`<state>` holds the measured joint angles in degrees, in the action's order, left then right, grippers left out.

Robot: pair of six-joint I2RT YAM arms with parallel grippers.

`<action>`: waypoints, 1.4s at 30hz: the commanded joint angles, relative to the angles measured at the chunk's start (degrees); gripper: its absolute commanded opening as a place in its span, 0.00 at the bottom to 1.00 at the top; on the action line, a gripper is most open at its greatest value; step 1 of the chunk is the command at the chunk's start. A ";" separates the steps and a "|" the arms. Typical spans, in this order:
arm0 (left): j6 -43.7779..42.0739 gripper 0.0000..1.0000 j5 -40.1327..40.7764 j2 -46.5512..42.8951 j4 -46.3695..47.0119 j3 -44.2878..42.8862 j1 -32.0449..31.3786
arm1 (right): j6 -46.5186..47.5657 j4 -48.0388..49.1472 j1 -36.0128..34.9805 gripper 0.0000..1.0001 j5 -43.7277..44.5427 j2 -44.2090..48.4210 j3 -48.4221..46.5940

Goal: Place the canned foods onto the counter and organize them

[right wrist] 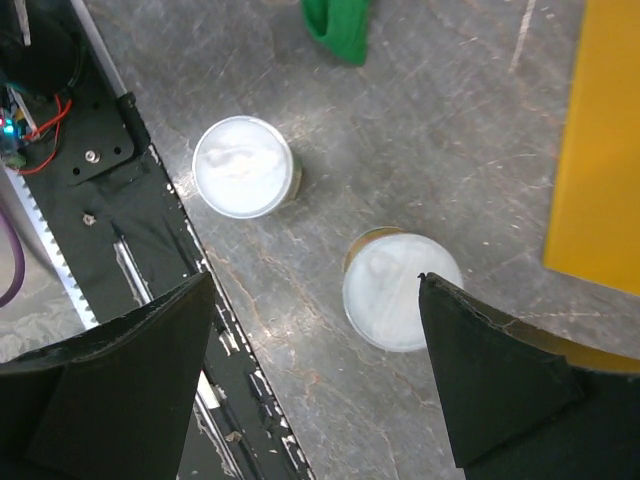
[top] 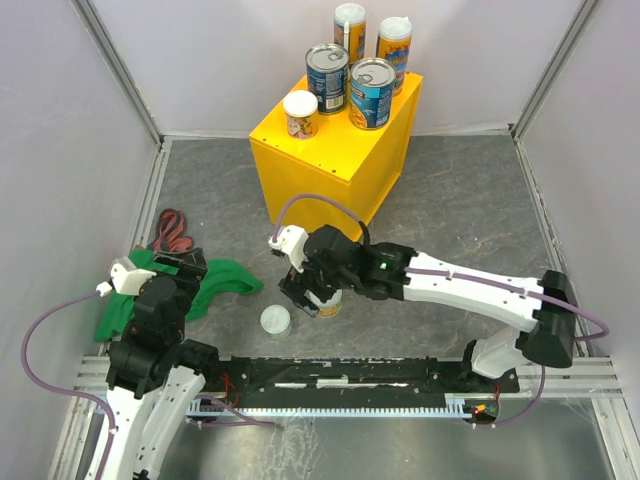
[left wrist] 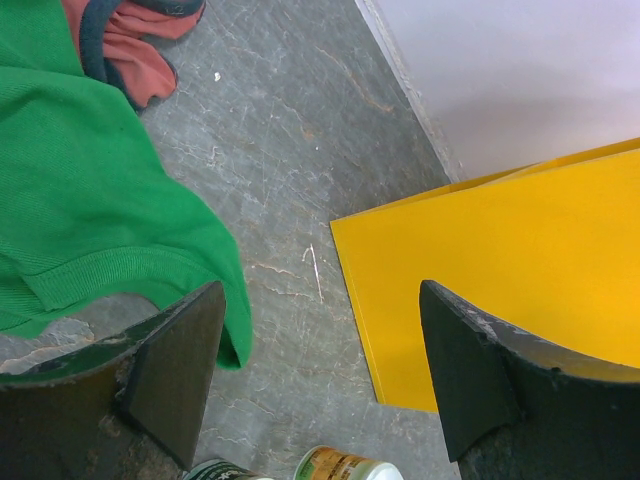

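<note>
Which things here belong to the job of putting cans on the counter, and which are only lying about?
Job: yellow counter; on it two tall orange cans, two blue cans, one short can; on the table two short white-lidded cans.
Lying about: green cloth, red-pink cloth.

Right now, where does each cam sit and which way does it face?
Top external: above and behind, looking down at the counter; both arms show.
Left wrist: low over the table, facing green cloth and counter; own fingers show.
Right wrist: straight above two white-lidded cans; own fingers show.
Shared: the counter, in all three.
</note>
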<state>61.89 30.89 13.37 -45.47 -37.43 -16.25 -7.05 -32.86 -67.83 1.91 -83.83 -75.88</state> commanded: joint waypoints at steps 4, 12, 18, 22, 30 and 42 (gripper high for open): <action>1.13 0.85 -0.18 0.51 2.56 -1.40 -0.18 | 1.15 4.15 -1.85 0.91 -6.24 -6.72 -0.37; 1.50 0.85 0.16 0.00 1.98 -1.29 -0.19 | 1.81 5.01 -3.95 0.91 -8.94 -11.74 -0.77; 1.67 0.85 -0.04 -0.13 1.97 -0.85 -0.18 | 3.04 3.50 -5.67 0.91 -10.84 -15.52 -2.95; 1.79 0.85 0.00 -0.47 1.55 -0.64 -0.18 | 3.36 3.87 -6.12 0.91 -11.53 -16.74 -3.22; 1.61 0.85 0.35 -1.03 1.07 -0.49 -0.18 | 3.65 6.42 -6.36 0.92 -11.54 -18.53 -2.73; 0.99 0.85 0.91 -1.33 0.30 -0.71 -0.18 | 3.79 10.45 -6.43 0.92 -10.14 -21.47 -3.06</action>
<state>61.89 30.94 12.53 -45.80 -37.43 -16.27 -4.19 -27.07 -73.89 -8.73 -104.99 -76.60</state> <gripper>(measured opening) 0.848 0.921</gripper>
